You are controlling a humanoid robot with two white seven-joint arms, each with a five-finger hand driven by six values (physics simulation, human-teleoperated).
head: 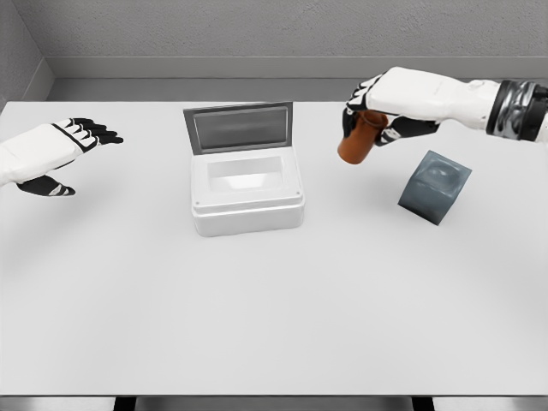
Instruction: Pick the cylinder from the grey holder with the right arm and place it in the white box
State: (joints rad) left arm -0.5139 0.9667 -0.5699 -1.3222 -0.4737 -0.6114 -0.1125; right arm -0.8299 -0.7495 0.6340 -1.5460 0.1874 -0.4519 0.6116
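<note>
Cylinder (357, 140) gripped in the right hand (385, 110), held above the table's far right part, between white box and grey holder.

Nearest, the smooth white table (274, 325) runs bare to its front edge. Further in, the grey holder (434, 187), a dark rounded block, sits tilted toward the right edge, nothing in it. At mid-table the white box (247, 193) stands with its grey lid (239, 127) raised; its hollow holds nothing. By the left edge the left hand (51, 154) hovers, fingers spread and holding nothing. The brown-orange cylinder hangs tilted, right fingers curled round its top. Behind, a grey wall (274, 30) closes the room.
</note>
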